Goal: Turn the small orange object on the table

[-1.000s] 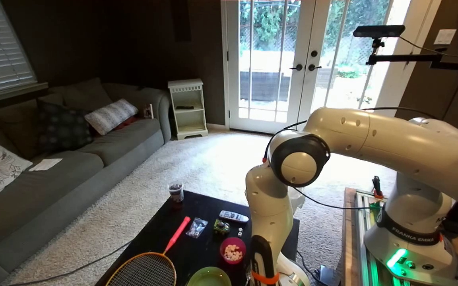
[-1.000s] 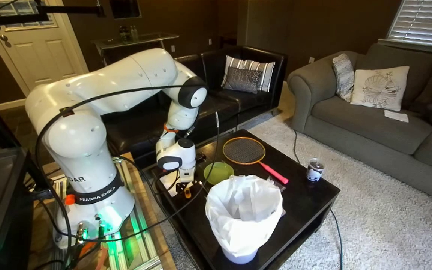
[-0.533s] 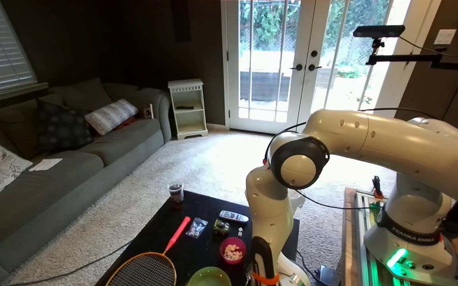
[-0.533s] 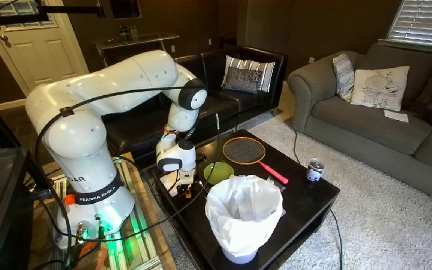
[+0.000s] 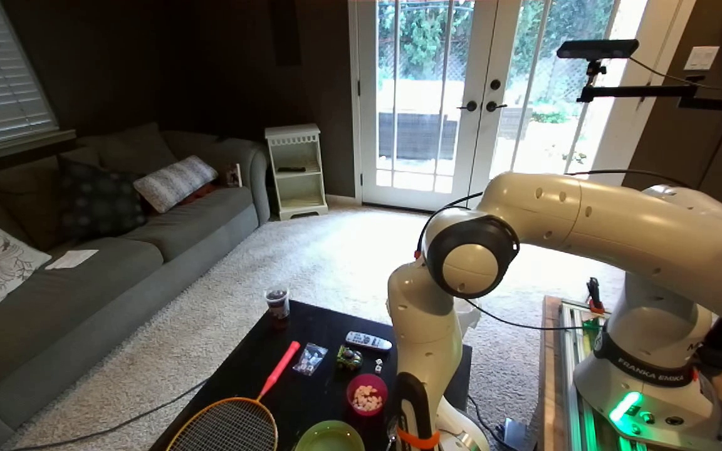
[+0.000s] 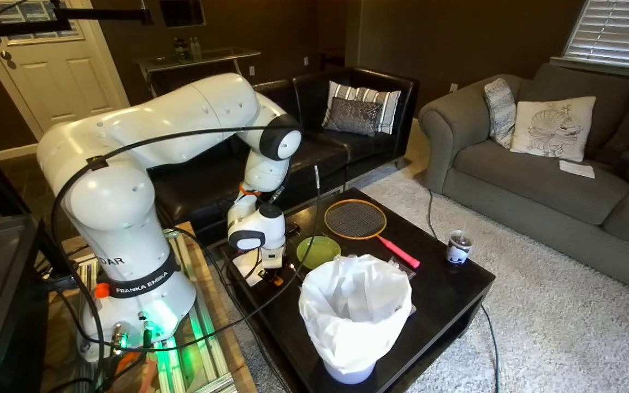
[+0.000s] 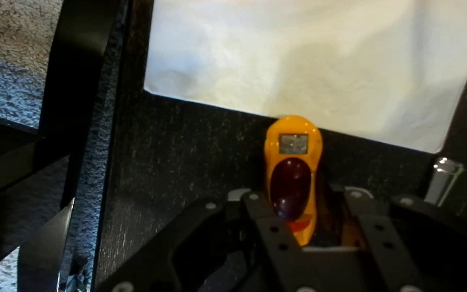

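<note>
The small orange object [image 7: 293,162] lies on the dark table, its long side pointing away from my gripper. It carries a small grey window and a dark red oval on top. In the wrist view my gripper [image 7: 298,192] straddles its near end, with one finger on each side, and is shut on it. Shadow makes the contact on the right finger hard to see. An exterior view shows the gripper [image 6: 272,272] low at the tabletop, where only a bit of the orange object [image 6: 278,281] peeks out below it.
White paper [image 7: 298,61] borders the object's far end. A silvery item [image 7: 444,178] lies to the right, the table edge [image 7: 114,142] to the left. Near the gripper are a green plate [image 6: 320,251], a white-lined bin [image 6: 355,305] and a pink bowl [image 5: 367,396]; a racket [image 6: 355,219] is farther off.
The arm has sunk slightly, then stopped. My gripper has gone from open to shut around the orange object, which now is more hidden by the gripper in an exterior view but has not turned yet.
</note>
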`<state>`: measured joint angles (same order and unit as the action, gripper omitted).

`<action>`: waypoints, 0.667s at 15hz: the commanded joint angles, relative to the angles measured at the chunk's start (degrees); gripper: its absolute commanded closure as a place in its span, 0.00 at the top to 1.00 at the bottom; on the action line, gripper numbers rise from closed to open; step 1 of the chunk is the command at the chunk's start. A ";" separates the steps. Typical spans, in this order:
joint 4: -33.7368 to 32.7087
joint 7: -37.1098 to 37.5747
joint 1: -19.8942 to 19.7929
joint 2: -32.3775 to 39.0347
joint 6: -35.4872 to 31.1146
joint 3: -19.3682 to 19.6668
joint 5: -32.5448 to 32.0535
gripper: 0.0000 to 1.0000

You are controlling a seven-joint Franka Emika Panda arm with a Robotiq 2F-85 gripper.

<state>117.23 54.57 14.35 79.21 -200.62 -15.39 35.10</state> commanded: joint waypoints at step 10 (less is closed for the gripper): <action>3.63 -18.27 -5.78 -4.74 2.07 -0.76 -14.09 0.08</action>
<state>118.22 41.69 11.00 77.00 -201.10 -15.40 25.19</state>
